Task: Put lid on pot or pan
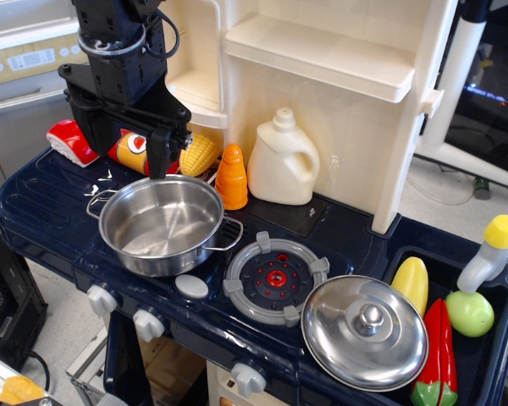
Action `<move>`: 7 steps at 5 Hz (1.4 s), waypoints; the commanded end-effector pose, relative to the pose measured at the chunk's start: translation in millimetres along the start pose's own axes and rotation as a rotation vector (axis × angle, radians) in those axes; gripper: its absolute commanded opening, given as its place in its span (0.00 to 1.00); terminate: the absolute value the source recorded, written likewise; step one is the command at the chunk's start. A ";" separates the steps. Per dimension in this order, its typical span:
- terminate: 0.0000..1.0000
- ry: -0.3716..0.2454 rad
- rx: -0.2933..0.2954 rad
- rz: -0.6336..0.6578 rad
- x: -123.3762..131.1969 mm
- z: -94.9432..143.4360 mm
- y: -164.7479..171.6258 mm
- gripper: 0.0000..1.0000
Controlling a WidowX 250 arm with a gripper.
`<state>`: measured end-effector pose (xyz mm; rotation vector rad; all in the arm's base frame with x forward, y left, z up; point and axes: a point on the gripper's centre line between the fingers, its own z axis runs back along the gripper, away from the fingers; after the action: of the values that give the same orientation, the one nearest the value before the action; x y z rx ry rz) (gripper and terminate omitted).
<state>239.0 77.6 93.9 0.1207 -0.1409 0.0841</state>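
The job has not really started, going by how things lie. The pot [162,223] sits open and empty on the left side of the dark blue toy stove [34,203], with its thin wire handles sticking out at about 10 o'clock and 4 o'clock. The lid [364,331] is well apart from it, lying flat with its knob up, down at about 4 o'clock from the pot, at the front edge of the stove near the sink [499,338]. Between the two is the grey burner ring [276,278] with the red middle. The gripper [123,135] hangs above the back rim of the pot, at about 11 o'clock from its middle. Its black fingers [159,152] point down and seem to be spread a fair way apart, and there is nothing between them. Behind the pot stand some toy corn [199,154], an orange cone [232,178] and a cream jug [283,161]. What is left is nearly everything: the arm would have to travel over to the lid, take it by the small knob, carry it back past the burner, and set it down on the pot. The shiny knob looks small and may be slippery to grab.
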 end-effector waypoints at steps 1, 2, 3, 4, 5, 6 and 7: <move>0.00 0.000 0.000 0.000 0.0 0.0 0.0 1.00; 0.00 -0.024 0.051 0.092 -25.3 20.7 -46.0 1.00; 0.00 -0.041 0.079 0.076 -40.4 34.9 -81.9 1.00; 0.00 -0.033 0.116 0.059 -51.1 37.3 -124.0 1.00; 0.00 -0.031 0.114 0.045 -49.3 17.7 -159.9 1.00; 0.00 -0.024 0.125 0.019 -42.9 7.5 -176.5 1.00; 0.00 -0.013 0.075 -0.005 -35.9 -2.5 -194.4 1.00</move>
<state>218.1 -114.1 52.4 0.2086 -0.1222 0.0992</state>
